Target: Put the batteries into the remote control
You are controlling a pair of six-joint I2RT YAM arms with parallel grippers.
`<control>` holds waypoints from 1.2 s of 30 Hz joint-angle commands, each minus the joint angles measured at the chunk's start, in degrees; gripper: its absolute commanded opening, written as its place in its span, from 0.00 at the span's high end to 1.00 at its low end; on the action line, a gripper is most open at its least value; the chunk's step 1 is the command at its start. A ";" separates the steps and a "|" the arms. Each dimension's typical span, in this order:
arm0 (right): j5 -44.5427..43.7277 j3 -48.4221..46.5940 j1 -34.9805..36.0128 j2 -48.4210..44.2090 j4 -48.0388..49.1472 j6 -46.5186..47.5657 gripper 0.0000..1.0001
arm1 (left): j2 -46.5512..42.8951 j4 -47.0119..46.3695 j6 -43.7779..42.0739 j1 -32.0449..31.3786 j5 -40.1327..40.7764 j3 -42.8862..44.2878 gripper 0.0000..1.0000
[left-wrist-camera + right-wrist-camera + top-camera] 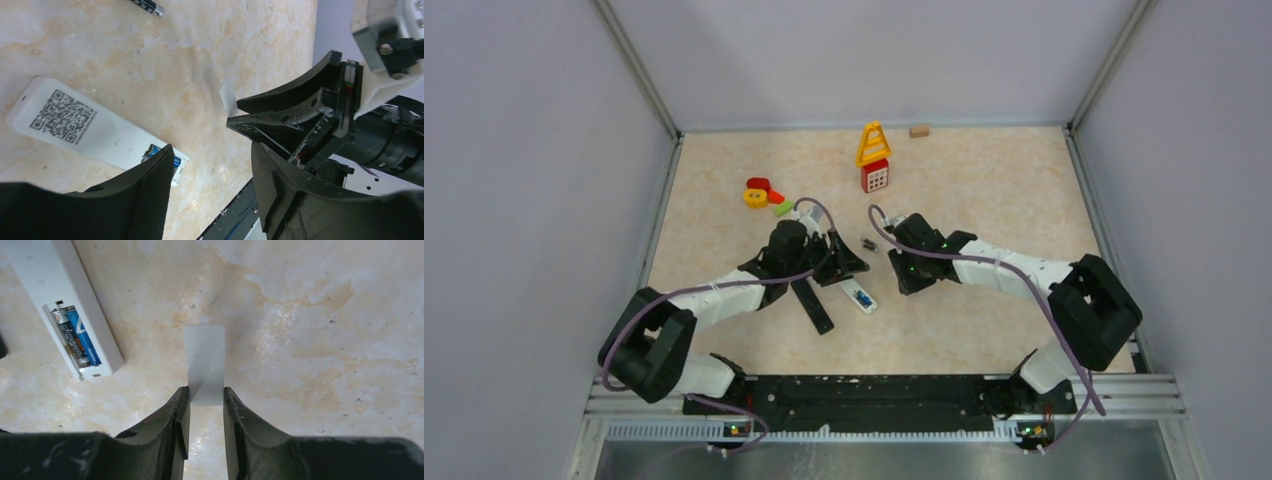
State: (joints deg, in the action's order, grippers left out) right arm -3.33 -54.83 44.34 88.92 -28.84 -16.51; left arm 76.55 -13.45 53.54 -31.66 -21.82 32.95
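The white remote control point(860, 296) lies back side up in mid-table, with a QR label point(65, 116). Its open compartment holds batteries, one with a blue wrap point(82, 336). Loose dark batteries point(870, 244) lie just beyond it, and one shows at the top edge of the left wrist view point(148, 6). My right gripper point(206, 395) is shut on a small flat white cover point(205, 360), held a little above the table to the right of the remote. My left gripper point(210, 190) hovers open over the remote's compartment end with nothing between its fingers.
A long flat black bar point(812, 305) lies left of the remote, under the left gripper. Toys stand at the back: a yellow cone frame point(873, 143), a red dice block point(875, 176), a wooden block point(919, 130), and red, yellow and green pieces point(764, 194). Walls enclose three sides.
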 commanded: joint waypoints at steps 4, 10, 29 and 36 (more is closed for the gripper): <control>9.15 1.85 -0.22 -5.58 5.67 1.92 0.72 | 7.65 -8.76 2.40 -0.64 -9.40 4.99 0.43; 13.34 2.53 -0.21 -7.43 7.97 2.41 0.72 | 11.87 -10.24 4.20 -1.21 -10.78 6.14 0.44; 13.92 2.01 -0.29 -8.16 8.85 -0.31 0.61 | 15.15 -24.88 12.66 -2.13 -13.78 1.15 1.00; 16.62 6.08 -3.55 -15.70 11.96 -12.87 0.13 | 10.16 -19.79 10.32 -1.07 -9.57 1.14 1.00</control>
State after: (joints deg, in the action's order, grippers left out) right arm 11.20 -50.89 42.89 80.20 -21.17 -20.97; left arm 91.18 -32.51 64.99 -33.41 -33.32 34.28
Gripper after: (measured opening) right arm 0.822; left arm 0.012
